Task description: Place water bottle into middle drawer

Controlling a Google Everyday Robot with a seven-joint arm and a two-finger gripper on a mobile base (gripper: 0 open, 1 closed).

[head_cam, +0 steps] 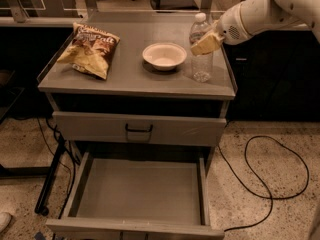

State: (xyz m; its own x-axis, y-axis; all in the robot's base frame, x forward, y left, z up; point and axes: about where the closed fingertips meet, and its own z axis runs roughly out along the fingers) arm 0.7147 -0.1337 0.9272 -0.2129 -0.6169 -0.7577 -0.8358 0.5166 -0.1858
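The water bottle (202, 65) is clear with a white cap and stands upright at the right end of the grey cabinet top (125, 76). My gripper (201, 42) comes in from the upper right on a white arm and is shut on the bottle's upper half; a tan finger (206, 44) lies across its front and the other is hidden behind it. The middle drawer (140, 189) is pulled out low at the front, with a bare grey floor. It is below and to the left of the bottle.
A white bowl (164, 55) sits just left of the bottle. A chip bag (90, 49) lies at the left end of the top. A shut drawer front with a black handle (138, 129) is above the open drawer. A black cable (265, 174) loops on the floor at right.
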